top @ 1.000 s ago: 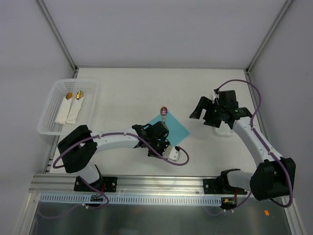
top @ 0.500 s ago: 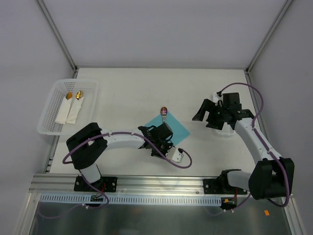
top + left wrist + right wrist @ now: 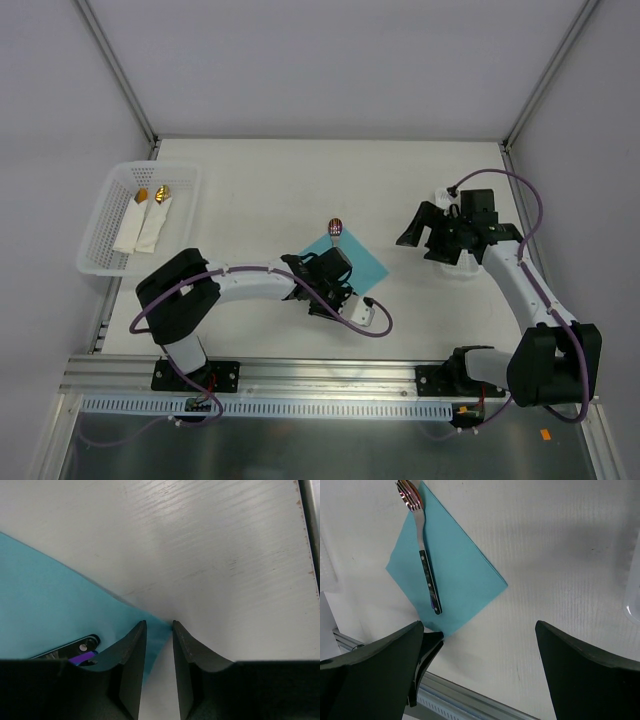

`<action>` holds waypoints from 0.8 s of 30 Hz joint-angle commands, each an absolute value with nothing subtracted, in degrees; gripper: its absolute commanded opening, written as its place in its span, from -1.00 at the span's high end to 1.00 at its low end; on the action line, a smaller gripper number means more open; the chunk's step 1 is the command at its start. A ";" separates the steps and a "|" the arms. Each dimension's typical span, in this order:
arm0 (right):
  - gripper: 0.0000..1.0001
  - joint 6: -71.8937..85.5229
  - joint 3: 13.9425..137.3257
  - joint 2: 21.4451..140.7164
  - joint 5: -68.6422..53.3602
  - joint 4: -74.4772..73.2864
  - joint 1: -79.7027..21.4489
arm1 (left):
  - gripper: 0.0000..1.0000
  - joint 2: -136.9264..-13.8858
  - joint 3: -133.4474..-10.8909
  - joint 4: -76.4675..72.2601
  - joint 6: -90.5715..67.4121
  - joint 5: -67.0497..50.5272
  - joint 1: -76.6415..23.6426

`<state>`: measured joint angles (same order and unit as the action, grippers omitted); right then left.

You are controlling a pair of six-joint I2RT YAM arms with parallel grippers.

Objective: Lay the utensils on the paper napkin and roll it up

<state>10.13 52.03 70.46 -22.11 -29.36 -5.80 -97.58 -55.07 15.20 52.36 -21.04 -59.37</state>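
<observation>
The teal paper napkin (image 3: pixel 355 262) lies flat near the table's middle, seen in the right wrist view (image 3: pixel 455 575) and left wrist view (image 3: pixel 45 600). A slim utensil (image 3: pixel 422 540) with a black handle and a shiny purplish head (image 3: pixel 336 228) lies along it, head past the far corner; its handle end shows in the left wrist view (image 3: pixel 82 644). My left gripper (image 3: pixel 159 626) is at the napkin's near corner. Its jaws stand a narrow gap apart, the corner lying between them. My right gripper (image 3: pixel 480 625) hovers wide open and empty to the right (image 3: pixel 428 228).
A white basket (image 3: pixel 110 205) at the far left holds two white rolled napkins with gold-tipped utensils (image 3: pixel 148 222). A small white container (image 3: pixel 458 265) sits under the right arm. A clear rim (image 3: pixel 632 595) shows at the right. A metal rail (image 3: pixel 330 375) runs along the near edge.
My left gripper has lowered slightly at the napkin's near corner. My right gripper has shifted slightly right. Napkin and utensil have not moved.
</observation>
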 commanded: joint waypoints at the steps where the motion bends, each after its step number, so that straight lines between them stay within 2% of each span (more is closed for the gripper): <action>1: -0.98 8.88 51.77 69.96 -23.64 -29.27 -4.84 | 0.45 -99.93 -55.99 15.38 53.96 -21.88 -57.48; 13: -0.98 8.53 51.68 70.14 -24.61 -29.27 -3.52 | 0.98 -98.18 -55.28 16.52 52.03 -24.17 -58.53; 24: -0.98 8.53 50.89 69.00 -25.49 -29.36 -3.34 | 1.00 -93.78 -53.96 19.33 45.19 -26.89 -63.28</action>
<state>9.76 51.53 70.46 -23.75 -29.34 -3.84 -96.53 -54.11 16.45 48.56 -23.16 -62.35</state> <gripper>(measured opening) 0.991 0.004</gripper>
